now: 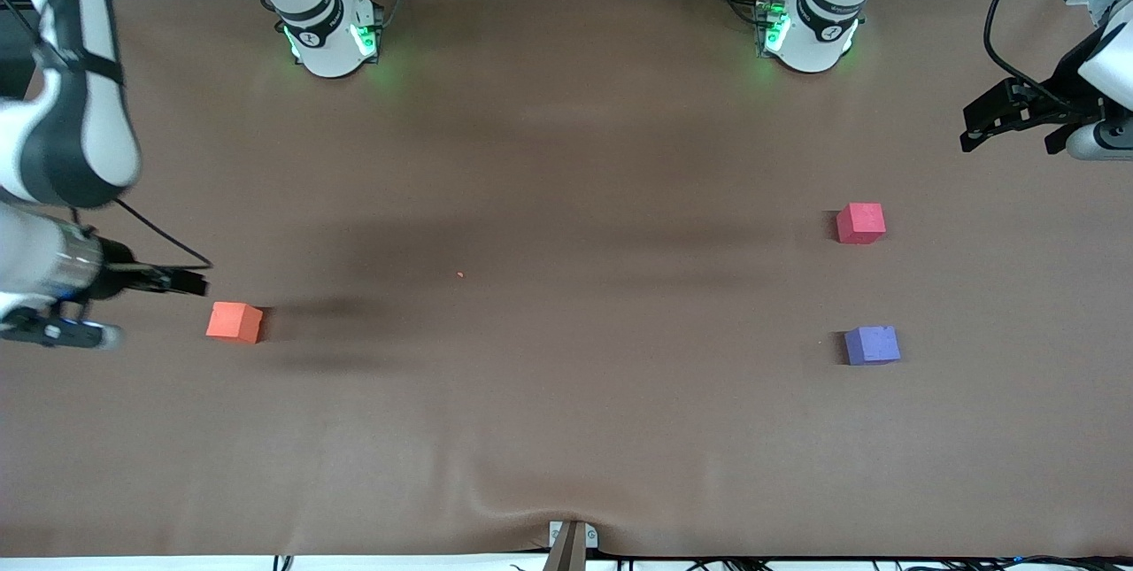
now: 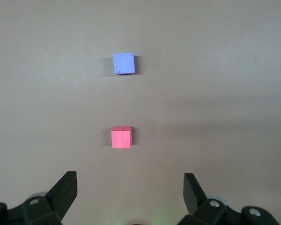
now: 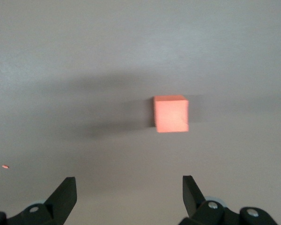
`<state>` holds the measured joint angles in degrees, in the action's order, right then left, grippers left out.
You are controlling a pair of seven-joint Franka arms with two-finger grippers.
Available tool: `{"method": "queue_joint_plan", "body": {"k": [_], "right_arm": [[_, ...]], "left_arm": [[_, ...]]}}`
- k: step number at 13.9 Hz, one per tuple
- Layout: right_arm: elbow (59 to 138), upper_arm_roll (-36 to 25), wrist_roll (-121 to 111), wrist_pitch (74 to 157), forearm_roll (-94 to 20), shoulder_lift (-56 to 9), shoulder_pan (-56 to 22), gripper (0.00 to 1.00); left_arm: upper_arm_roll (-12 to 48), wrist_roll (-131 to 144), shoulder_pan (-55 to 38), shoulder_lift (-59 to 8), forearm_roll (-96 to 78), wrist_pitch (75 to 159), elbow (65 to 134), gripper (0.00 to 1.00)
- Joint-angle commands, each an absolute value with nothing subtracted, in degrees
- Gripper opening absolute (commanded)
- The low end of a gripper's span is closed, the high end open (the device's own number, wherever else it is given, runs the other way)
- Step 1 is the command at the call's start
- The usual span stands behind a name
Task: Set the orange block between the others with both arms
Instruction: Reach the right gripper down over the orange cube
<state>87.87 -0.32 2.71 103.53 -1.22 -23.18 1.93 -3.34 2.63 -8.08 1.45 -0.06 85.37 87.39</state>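
Observation:
The orange block (image 1: 235, 321) (image 3: 171, 114) lies on the brown table toward the right arm's end. My right gripper (image 1: 196, 285) (image 3: 129, 183) hangs open and empty just beside it, well above the table. The others stand toward the left arm's end. They are a pinkish-red cube (image 1: 860, 223) (image 2: 121, 137) and a purple-blue cube (image 1: 872, 345) (image 2: 123, 63) nearer to the front camera, with a bare gap between them. My left gripper (image 1: 1009, 143) (image 2: 130, 180) is open and empty, raised high over the table at that end.
A brown cloth (image 1: 566, 429) covers the whole table and wrinkles near its front edge (image 1: 522, 509). A tiny orange crumb (image 1: 459, 273) (image 3: 5, 166) lies mid-table. The two green-lit arm bases (image 1: 332, 35) (image 1: 805, 31) stand along the edge farthest from the front camera.

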Motion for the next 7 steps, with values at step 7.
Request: {"method": "queue_joint_plan", "body": {"k": [7], "right_arm": [[86.66, -0.61, 2.81, 111.10, -2.28, -32.69, 4.46, 1.00]], "left_arm": [[-2.90, 2.29, -7.47, 1.41, 1.41, 84.73, 86.57, 1.00]]}}
